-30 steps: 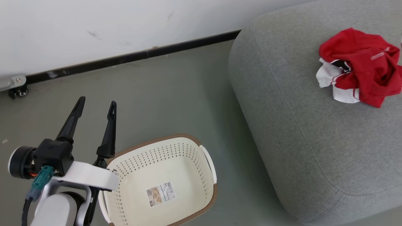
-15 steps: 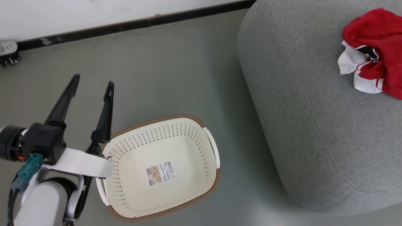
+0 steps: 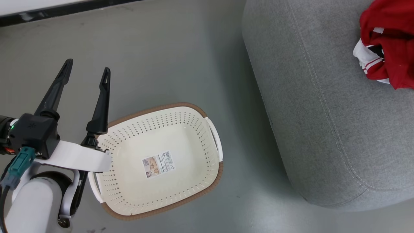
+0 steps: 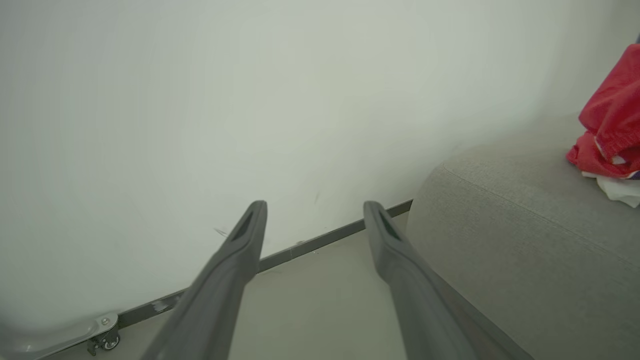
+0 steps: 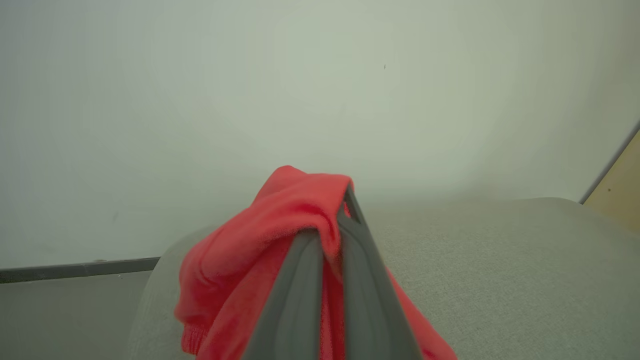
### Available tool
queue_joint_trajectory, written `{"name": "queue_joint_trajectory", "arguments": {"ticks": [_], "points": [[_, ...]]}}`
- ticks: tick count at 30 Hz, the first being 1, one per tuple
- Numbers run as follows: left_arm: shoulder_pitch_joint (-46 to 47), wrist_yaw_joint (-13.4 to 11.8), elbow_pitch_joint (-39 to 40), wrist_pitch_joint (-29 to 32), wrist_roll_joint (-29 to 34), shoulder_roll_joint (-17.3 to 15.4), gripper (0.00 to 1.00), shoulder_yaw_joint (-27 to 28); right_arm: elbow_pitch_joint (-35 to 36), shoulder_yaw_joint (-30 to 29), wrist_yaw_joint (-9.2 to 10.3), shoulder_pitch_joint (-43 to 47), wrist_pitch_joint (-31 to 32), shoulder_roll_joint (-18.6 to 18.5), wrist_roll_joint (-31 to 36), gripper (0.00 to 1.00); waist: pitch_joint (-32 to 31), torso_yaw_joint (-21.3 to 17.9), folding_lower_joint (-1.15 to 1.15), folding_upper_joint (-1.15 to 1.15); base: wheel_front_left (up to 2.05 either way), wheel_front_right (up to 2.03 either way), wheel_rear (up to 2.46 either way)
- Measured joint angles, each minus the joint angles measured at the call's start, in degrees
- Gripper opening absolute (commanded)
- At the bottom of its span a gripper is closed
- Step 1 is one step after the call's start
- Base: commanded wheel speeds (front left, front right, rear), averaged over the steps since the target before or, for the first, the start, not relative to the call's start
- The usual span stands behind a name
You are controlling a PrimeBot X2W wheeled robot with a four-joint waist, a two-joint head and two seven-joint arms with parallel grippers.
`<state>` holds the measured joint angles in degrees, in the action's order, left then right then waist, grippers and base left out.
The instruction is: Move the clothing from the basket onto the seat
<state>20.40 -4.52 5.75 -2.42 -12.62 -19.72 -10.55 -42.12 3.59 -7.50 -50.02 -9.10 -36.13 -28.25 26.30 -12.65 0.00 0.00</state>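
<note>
Clothing [image 5: 235, 270] is pinched in the closed right gripper [image 5: 345, 200], draped over it above the seat [image 5: 500, 275]; the left gripper [image 3: 86, 66], well left of the seat, stands wide open, empty.

Left hand [image 3: 87, 65] open and empty, right hand [image 5: 345, 197] closed on the clothing [image 5: 280, 210].
In the head view the left arm comes up from the lower left corner: a pale forearm [image 3: 29, 207], then a black wrist block [image 3: 34, 134] with a teal plug [image 3: 17, 163] under it. Its two long dark fingers [image 3: 53, 92] point up and spread apart like a V, with nothing between them. In the right wrist view the two fingers of the right hand are pressed together; a fold of the red fabric is pinched between them near the tips and drapes over one finger.
</note>
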Motion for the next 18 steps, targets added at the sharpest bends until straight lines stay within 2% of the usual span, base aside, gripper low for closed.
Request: {"name": "queue_joint_trajectory", "arguments": {"ticks": [9,18], "points": [[0.1,-0.4,-1.5,0.5,0.2,0.2,1.0,0.4,-1.1,4.2,-0.02,5.5,-2.3,5.4,-0.4,0.0,2.2,-1.8,0.0,0.0,0.0,0.0,0.0],[0.2,-0.9,-2.3,0.3,0.2,0.3,1.0,0.7,-4.4,5.0,-0.02,7.9,-3.5,7.6,-1.6,0.0,3.7,-2.9,0.0,0.0,0.0,0.0,0.0]]}}
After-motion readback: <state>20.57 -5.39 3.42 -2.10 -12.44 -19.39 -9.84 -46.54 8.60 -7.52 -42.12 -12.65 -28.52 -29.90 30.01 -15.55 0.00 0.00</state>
